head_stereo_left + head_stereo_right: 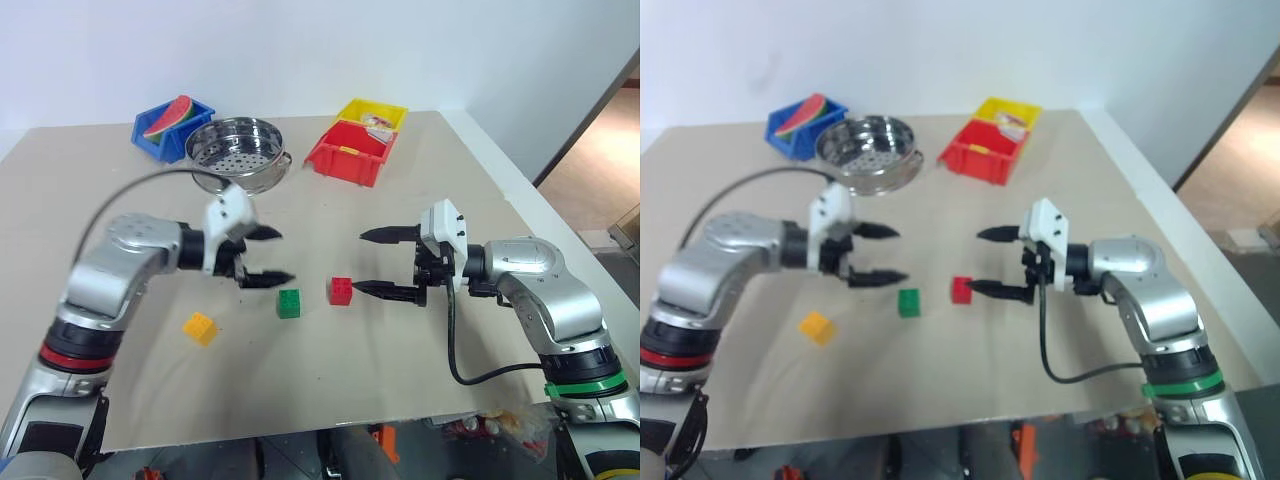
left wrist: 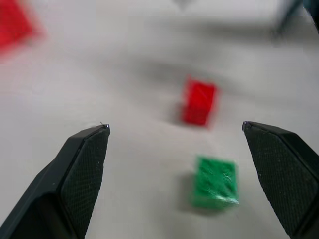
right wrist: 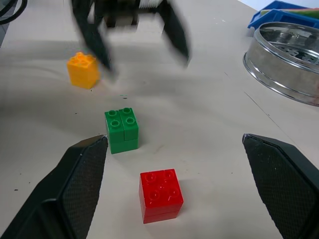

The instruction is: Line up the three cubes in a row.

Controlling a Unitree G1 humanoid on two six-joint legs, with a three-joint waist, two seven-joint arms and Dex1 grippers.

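Three studded cubes rest on the beige table (image 1: 400, 360). The red cube (image 1: 341, 290) and the green cube (image 1: 289, 303) sit close together near the middle. Off to the left lies the yellow cube (image 1: 200, 327), apart from the other two. My left gripper (image 1: 274, 256) hovers open just up and left of the green cube, holding nothing. To the right of the red cube my right gripper (image 1: 371, 262) is open and empty, its lower finger close to that cube. Both the green cube (image 3: 122, 130) and the red cube (image 3: 160, 194) lie ahead of the right fingers.
At the back of the table stand a perforated steel steamer pot (image 1: 238, 152), a blue bin (image 1: 172, 128) with a watermelon slice, a red bin (image 1: 351, 152) and a yellow bin (image 1: 372, 115). A black cable (image 1: 470, 375) hangs from the right arm. The table's front edge is near.
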